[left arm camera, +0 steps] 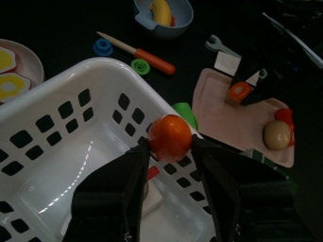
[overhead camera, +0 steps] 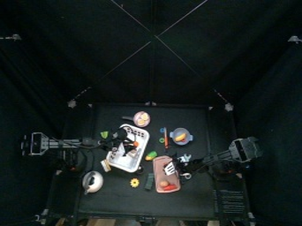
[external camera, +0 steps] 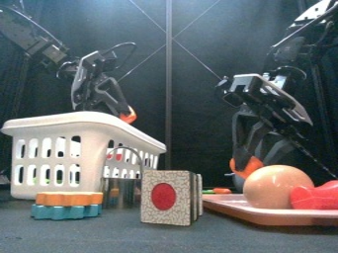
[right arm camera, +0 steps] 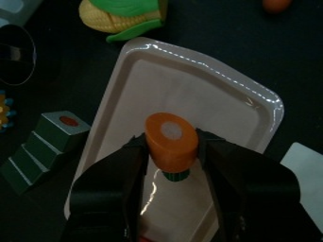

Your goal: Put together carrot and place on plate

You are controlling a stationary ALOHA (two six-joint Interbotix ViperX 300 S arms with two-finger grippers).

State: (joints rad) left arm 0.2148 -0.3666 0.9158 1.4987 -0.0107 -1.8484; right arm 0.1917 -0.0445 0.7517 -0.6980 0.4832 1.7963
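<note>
Black curtains [overhead camera: 48, 53] around a small black table [overhead camera: 112, 190].

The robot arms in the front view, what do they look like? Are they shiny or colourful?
Both are mostly black, with some silver-grey parts. The left arm and the right arm are built from chunky black blocks joined together, with thin black cables looping around them. Each ends in two flat black fingers, seen close up on the left gripper and the right gripper. No colourful markings show.

Carrot tip [left arm camera: 171, 137] over basket, stub [right arm camera: 172, 142] over tray
</note>
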